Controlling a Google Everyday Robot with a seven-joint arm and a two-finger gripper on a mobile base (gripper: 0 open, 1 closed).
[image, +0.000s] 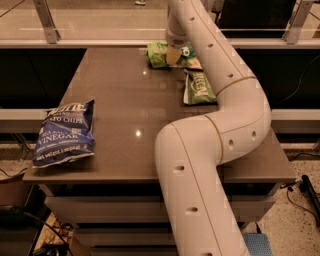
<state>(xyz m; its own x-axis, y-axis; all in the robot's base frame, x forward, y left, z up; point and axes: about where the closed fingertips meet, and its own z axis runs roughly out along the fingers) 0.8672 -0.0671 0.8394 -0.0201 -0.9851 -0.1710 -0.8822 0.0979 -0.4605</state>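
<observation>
Robot arm (200, 165): glossy white tubular segments joined by rounded elbows, with thin tan seam rings at the joints and small dark oval recesses along each segment. Gripper (174, 54): pale beige tip at the arm's far end, twelve o'clock in the view.

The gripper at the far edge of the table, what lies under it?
Under the gripper lies a light green bag, at the far edge of the table. The gripper covers the bag's middle, so contact cannot be seen.

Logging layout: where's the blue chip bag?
In the camera view, the blue chip bag lies at the table's near left corner; the gripper is far off, at a green bag.
</observation>
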